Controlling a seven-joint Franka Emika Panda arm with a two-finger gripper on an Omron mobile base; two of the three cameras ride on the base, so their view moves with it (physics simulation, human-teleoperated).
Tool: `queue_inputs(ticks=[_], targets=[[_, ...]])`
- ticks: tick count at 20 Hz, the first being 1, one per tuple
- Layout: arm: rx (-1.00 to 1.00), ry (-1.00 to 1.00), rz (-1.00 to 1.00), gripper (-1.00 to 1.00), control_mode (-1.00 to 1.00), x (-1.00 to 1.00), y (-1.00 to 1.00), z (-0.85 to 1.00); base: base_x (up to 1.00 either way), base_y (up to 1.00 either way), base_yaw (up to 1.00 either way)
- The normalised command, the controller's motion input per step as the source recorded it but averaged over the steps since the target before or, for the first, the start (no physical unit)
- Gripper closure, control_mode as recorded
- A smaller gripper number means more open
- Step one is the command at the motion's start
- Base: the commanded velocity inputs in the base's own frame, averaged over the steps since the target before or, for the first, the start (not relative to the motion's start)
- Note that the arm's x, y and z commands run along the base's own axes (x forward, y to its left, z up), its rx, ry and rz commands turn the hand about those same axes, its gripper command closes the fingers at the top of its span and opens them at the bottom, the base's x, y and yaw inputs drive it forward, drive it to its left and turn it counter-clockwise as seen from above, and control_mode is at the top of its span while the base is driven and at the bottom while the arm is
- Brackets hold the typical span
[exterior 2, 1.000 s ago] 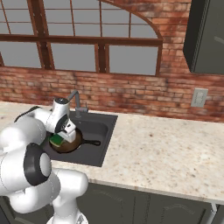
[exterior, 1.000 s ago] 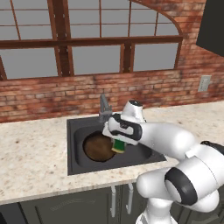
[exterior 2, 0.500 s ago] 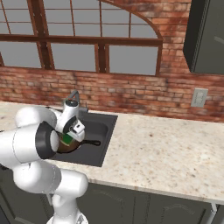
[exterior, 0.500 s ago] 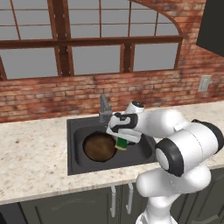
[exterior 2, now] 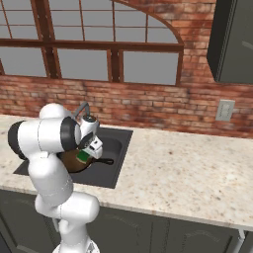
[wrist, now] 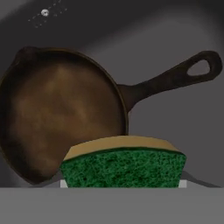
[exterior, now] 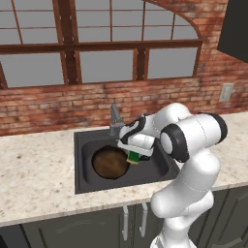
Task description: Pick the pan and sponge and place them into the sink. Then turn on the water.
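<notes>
The pan lies flat in the sink, brownish inside up. In the hand view the pan has its black handle pointing to the upper right over the basin floor. My gripper hangs low over the pan's right rim, shut on the sponge. The sponge shows its green face with the yellow layer on top, and it covers the fingertips. From the right base view, the sponge sits just above the pan. The faucet stands behind the basin with no water running.
A speckled stone counter runs on both sides of the sink. A brick wall with windows rises right behind the faucet. The metal drain lies beyond the pan. My own arm arches over the basin's right half.
The arm's elbow has lifted and folded in toward the sink. The gripper, still holding the sponge, has shifted slightly right over the pan's rim. The pan has not moved.
</notes>
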Motion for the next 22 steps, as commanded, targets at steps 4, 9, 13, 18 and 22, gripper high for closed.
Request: queue_inputs(ticks=[4,9,13,18,22], targets=[[0.00,0.00,0.05,1.00,-1.00,0.36,0.00,-0.45,0.00,0.00,0.00],[-0.01,0.00,0.05,1.00,-1.00,0.33,-0.02,-0.39,0.00,0.00,0.00],[0.00,0.00,0.04,1.00,-1.00,0.35,-0.11,-0.21,0.00,0.00,0.00],[0.00,0.00,0.04,1.00,-1.00,0.34,-0.06,-0.19,0.00,0.00,0.00],[0.00,0.00,0.05,-1.00,-1.00,0.35,0.00,-0.40,0.00,0.00,0.00]])
